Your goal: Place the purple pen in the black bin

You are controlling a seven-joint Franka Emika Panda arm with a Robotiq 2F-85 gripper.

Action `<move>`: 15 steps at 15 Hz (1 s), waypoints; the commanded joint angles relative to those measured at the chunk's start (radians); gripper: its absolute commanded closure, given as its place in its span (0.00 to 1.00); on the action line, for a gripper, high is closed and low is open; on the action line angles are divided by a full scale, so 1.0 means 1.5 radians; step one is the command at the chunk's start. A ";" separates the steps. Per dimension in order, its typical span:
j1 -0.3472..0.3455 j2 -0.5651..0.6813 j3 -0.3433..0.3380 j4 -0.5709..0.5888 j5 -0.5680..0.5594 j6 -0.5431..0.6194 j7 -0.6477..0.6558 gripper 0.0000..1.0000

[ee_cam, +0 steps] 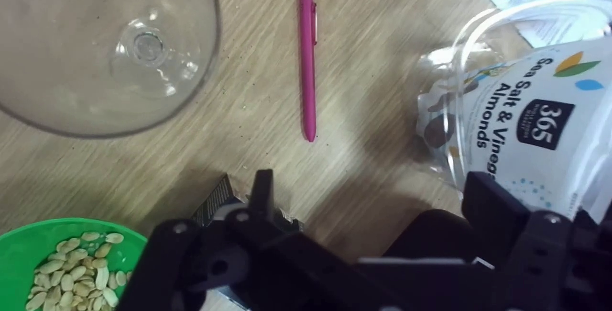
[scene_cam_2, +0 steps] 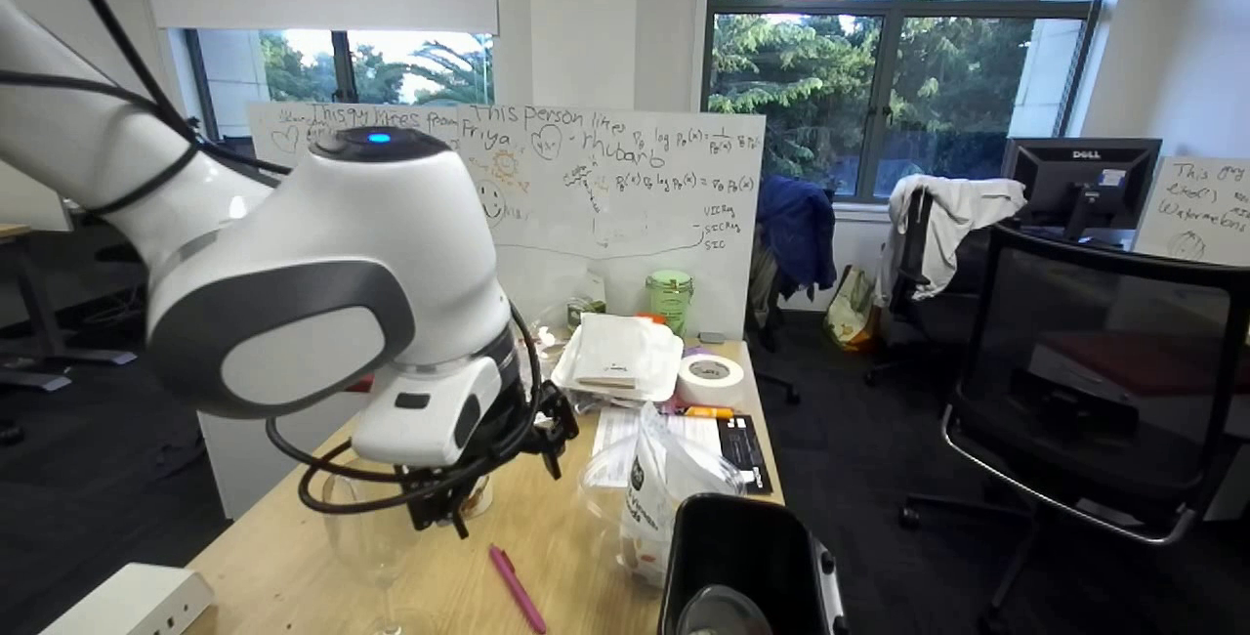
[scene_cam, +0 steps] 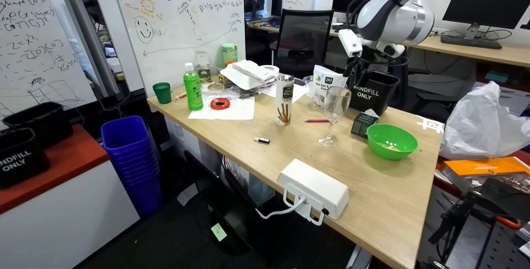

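Note:
The purple pen, magenta in tone, lies flat on the table in both exterior views [scene_cam: 317,121] [scene_cam_2: 517,588] and in the wrist view [ee_cam: 308,67]. The black bin [scene_cam: 368,102] stands upright near the table's back edge; its open top shows in an exterior view [scene_cam_2: 747,506], with a grey rounded thing inside. Part of it shows dark behind the jaws in the wrist view [ee_cam: 425,234]. My gripper [ee_cam: 370,179] is open and empty above the table, with its fingers wide apart. In an exterior view the gripper [scene_cam_2: 508,498] hangs above the table near the pen, not touching it.
A clear wine glass [ee_cam: 148,48] stands beside the pen. On the pen's other side is a clear tub with an almond bag [ee_cam: 545,124]. A green bowl [scene_cam: 391,140] with nuts and a small dark box [scene_cam: 361,125] stand nearby. A tall canister [scene_cam: 285,99] stands farther along.

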 commanded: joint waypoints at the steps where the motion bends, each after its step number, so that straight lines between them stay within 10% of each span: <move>1: -0.061 0.054 0.056 0.065 0.064 -0.079 -0.102 0.00; 15: -0.051 0.139 0.022 0.145 0.078 -0.146 -0.116 0.00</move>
